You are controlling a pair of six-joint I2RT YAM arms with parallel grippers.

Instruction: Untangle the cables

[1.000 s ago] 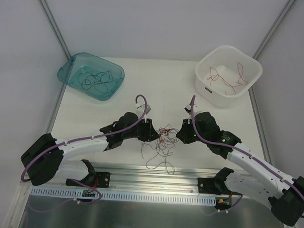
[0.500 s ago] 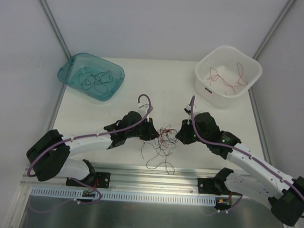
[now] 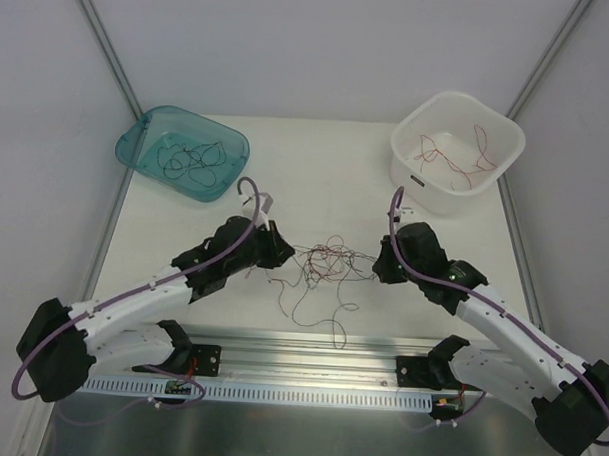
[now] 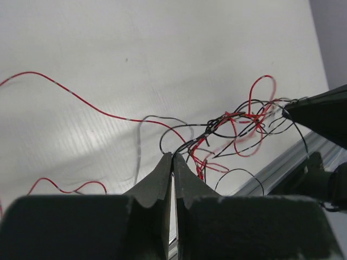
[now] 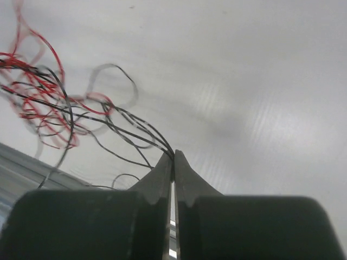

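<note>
The cables (image 3: 325, 261) are a tangle of hair-thin red and black strands, stretched out between both grippers above the white table. My left gripper (image 3: 282, 253) is shut on strands at the tangle's left end; its wrist view shows black and red cables (image 4: 227, 127) running out from the pinched tips (image 4: 173, 155). At the right end my right gripper (image 3: 380, 268) is shut on several black cables (image 5: 124, 124) that leave its tips (image 5: 173, 156). Loose loops (image 3: 317, 313) hang down toward the table's front edge.
A teal tray (image 3: 137, 142) at the back left holds black strands. A white tub (image 3: 508, 145) at the back right holds red strands. A metal rail (image 3: 300, 343) runs along the near table edge, in front of the arm bases.
Both grippers have drawn apart, left one leftward and right one rightward, pulling the bunched tangle into a wider spread. The left gripper has closed on strands.
</note>
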